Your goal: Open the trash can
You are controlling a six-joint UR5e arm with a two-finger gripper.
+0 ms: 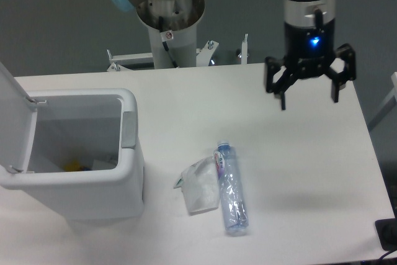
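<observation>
The white trash can [133,172] stands at the left front of the table. Its lid [13,97] is swung up and back at the left, so the inside shows, with something yellow at the bottom. A grey latch tab [128,130] sits on its right rim. My gripper [309,98] hangs above the table's right side, far from the can, with its fingers spread open and nothing between them.
A clear plastic bottle [231,189] with a blue cap lies on the table right of the can. A crumpled white wrapper [200,187] lies against it. The arm's base post [169,26] stands at the table's back edge.
</observation>
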